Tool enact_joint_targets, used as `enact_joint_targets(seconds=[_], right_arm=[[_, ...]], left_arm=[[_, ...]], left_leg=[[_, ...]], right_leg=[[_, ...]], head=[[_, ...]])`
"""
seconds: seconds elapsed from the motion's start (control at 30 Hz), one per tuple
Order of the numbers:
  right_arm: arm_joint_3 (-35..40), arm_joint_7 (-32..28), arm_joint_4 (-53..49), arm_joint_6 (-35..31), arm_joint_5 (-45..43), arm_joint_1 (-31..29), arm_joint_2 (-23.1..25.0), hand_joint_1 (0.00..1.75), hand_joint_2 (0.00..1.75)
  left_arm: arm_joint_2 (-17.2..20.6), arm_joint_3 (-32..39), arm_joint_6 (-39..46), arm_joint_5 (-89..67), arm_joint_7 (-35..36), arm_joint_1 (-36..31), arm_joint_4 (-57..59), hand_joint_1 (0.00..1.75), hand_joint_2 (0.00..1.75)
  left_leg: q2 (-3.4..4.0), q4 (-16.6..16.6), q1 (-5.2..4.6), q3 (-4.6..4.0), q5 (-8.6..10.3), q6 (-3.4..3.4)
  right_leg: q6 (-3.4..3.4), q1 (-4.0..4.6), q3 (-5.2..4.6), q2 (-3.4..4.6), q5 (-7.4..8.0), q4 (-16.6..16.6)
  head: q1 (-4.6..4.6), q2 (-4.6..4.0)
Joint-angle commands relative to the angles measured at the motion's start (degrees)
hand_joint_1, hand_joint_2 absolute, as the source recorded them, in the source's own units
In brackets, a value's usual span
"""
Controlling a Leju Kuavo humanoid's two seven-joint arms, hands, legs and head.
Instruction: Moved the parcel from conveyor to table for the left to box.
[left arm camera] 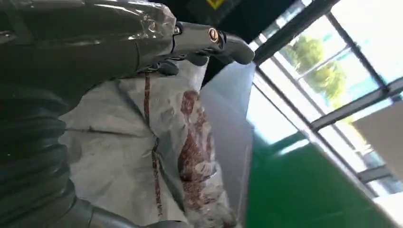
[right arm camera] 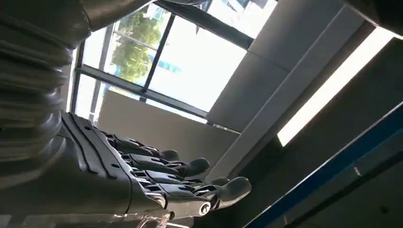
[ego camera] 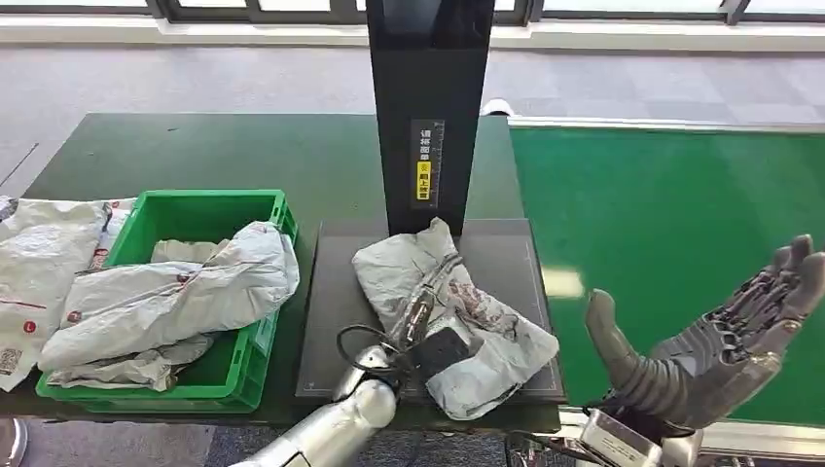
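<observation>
Parcel (ego camera: 457, 321) down on worktop (ego camera: 195, 156), left hand (ego camera: 428, 341) resting on it; right hand (ego camera: 720, 341) wide, holding nothing. Next (probably): grip it, then lift into green box (ego camera: 255, 360).

Your left arm (ego camera: 336, 423) rises from the lower edge of the head view, silver, angled up and rightward; your left hand (ego camera: 428, 336) lies on the parcel (ego camera: 467, 311), fingers (left arm camera: 209, 40) curved over its top in the left wrist view, though you cannot tell whether they grip it; your right hand (ego camera: 720, 336) is raised, palm up, holding nothing; its thumb (ego camera: 613, 341) stands apart from the fingers (right arm camera: 190, 178), which stretch nearly straight.
</observation>
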Motion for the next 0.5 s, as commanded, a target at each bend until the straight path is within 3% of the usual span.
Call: enact_joint_targets(seconds=[0.03, 0.23, 0.5], right_arm=[[1.92, 0.15, -1.09, 0.04, -1.04, 2.02, 1.10, 0.00, 1.75], [1.92, 0.15, -1.09, 0.04, -1.04, 2.02, 1.10, 0.00, 1.75], [2.41, 0.15, -1.12, 0.04, -3.02, 2.58, 0.15, 0.00, 1.75]], left_arm=[[1.92, -21.63, 0.35, -6.09, 10.92, -5.89, 10.90, 0.00, 1.75], [1.92, -21.63, 0.35, -6.09, 10.92, -5.89, 10.90, 0.00, 1.75], [1.92, -27.63, -6.68, -11.50, 22.29, -6.76, 14.42, 0.00, 1.75]], left_leg=[[0.03, -0.16, 0.05, 0.24, -0.02, -0.01], [0.10, -0.12, 0.02, 0.19, -0.04, -0.01], [0.10, -0.13, 0.02, 0.22, -0.03, 0.01]], right_leg=[[-0.08, 0.07, 0.26, -0.03, -0.01, -0.19], [-0.07, 0.03, 0.18, 0.04, 0.00, -0.13], [-0.05, 0.03, 0.26, 0.04, 0.01, -0.17]], head=[[0.00, 0.00], [0.00, 0.00], [0.00, 0.00]])
